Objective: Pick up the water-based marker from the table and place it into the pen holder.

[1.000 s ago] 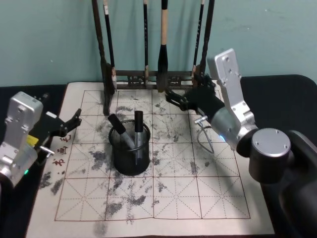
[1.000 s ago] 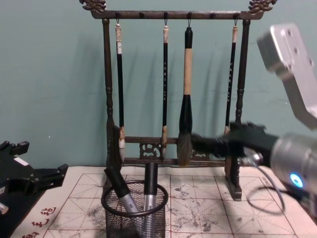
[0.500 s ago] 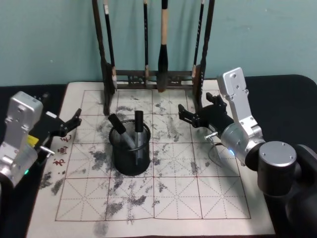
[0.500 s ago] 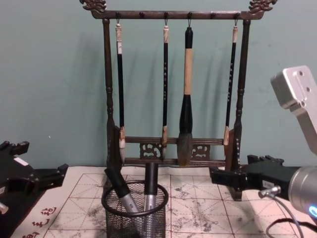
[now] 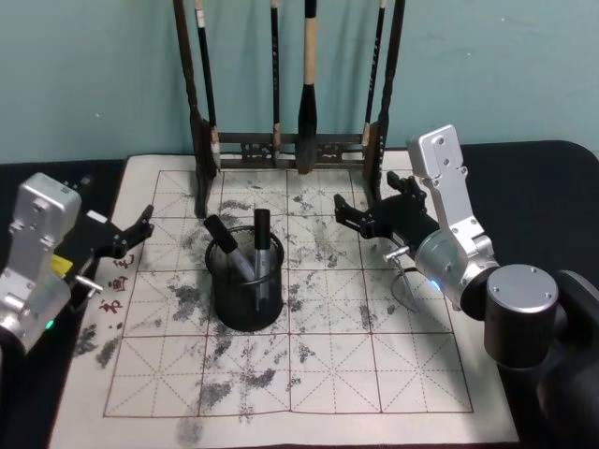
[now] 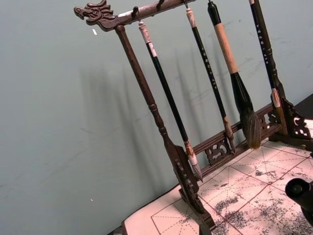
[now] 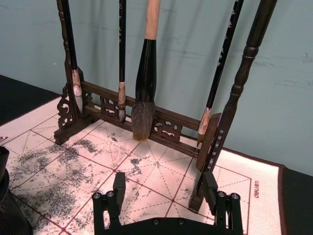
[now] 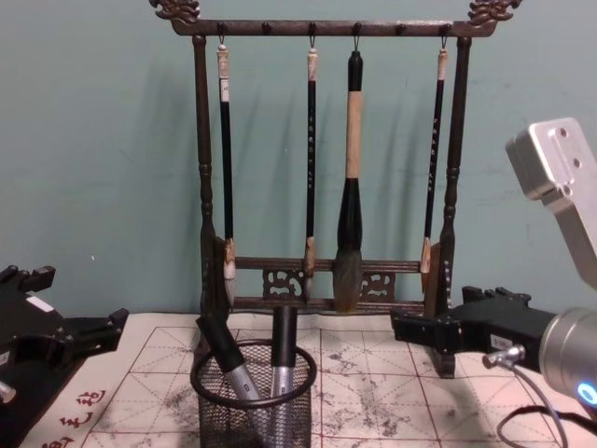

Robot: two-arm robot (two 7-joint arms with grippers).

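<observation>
— What takes up the most room on the desk (image 5: pixel 552 164)?

— The white gridded mat (image 5: pixel 328 374), blotched with ink, which covers the middle of the dark desk. At the mat's far edge stands the brush rack (image 8: pixel 326 28), with four brushes hanging from its top bar; the third one, with the tan handle (image 8: pixel 353 121), is the thickest.

— And the arms?

— The right arm (image 5: pixel 459 234) reaches in from the desk's right side. The right gripper (image 5: pixel 367 217) hovers over the mat's far right part, just in front of the rack's right post. Its jaws stand apart and there is nothing between them; the right wrist view shows the two fingers (image 7: pixel 119 188) spread with the mat and the foot of the rack's right post beyond. The left gripper (image 5: pixel 131 234) sits over the mat's left edge, partly over the desk. Its jaws also stand apart, and they hold nothing.

— Where is the holder?

— The holder (image 5: pixel 245 290) stands on the mat left of centre, in front of the rack and between the two grippers, touching neither.

— And the marker?

— Two markers stand inside the holder. The left marker (image 8: pixel 224 355) leans toward the desk's left side, its black cap above the rim. The right marker (image 8: pixel 283 347) stands nearly upright beside it. Both show silver barrels through the mesh.
</observation>
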